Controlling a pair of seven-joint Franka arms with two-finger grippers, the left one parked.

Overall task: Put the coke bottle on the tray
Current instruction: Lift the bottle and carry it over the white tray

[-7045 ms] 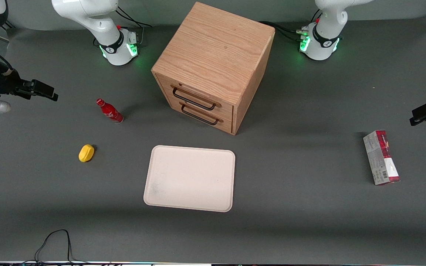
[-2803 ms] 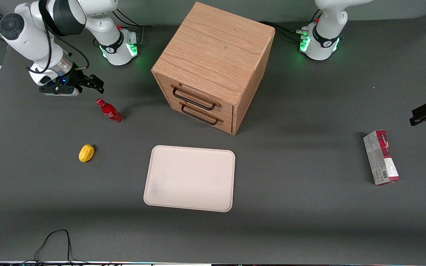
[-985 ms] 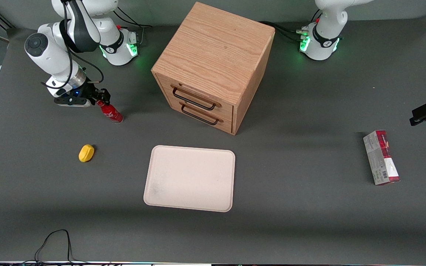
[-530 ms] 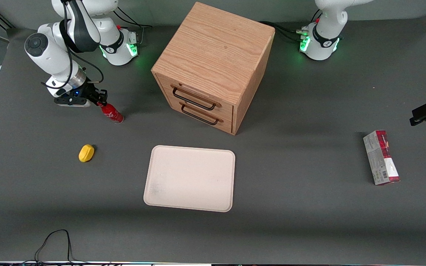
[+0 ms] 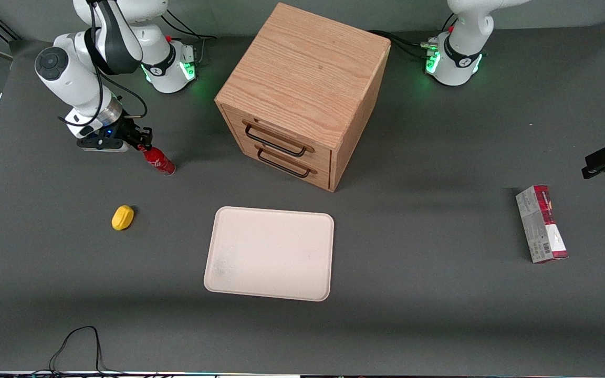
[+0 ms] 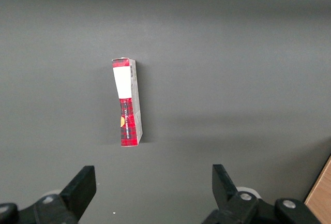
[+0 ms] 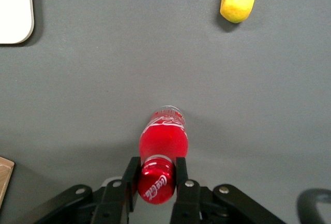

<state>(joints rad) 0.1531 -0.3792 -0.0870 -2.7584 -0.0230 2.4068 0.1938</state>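
Toward the working arm's end of the table, end effector (image 7: 155, 175) clamped on upright coke bottle (image 7: 164, 140) neck, tray (image 5: 269, 253) well apart

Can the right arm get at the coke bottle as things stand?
Yes, it looks so: the gripper is already at the coke bottle, its fingers pressed against either side of the red cap. The bottle stands upright on the table, apart from the tray, with nothing in between.
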